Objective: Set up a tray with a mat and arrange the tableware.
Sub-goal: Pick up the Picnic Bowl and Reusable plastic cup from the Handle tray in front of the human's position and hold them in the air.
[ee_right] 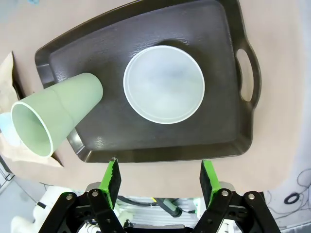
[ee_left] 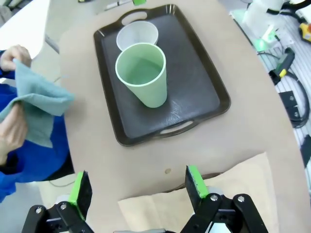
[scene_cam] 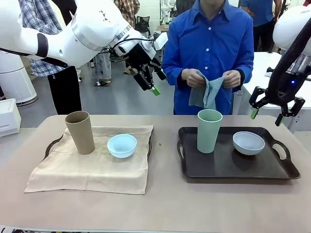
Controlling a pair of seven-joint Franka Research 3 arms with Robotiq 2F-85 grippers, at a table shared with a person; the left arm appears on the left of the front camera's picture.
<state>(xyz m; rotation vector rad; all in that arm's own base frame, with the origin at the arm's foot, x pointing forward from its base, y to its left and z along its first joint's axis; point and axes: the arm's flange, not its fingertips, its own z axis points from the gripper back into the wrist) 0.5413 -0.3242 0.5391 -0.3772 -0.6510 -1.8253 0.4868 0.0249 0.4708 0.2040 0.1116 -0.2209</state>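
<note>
Hovering with left gripper and right gripper spread wide, empty. Below the right one: pale green cup, white bowl on bare tray; mat beyond, in person's hands. Next, likely: clear tray for mat.

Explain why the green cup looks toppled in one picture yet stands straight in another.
Front view: the pale green cup stands upright on the dark tray, in soft, even light with faint shadows. Right wrist view: the wide-angle lens, looking down, splays the cup toward the picture's edge, so it only seems tipped. Left wrist view: a milder lean, same cause.
</note>
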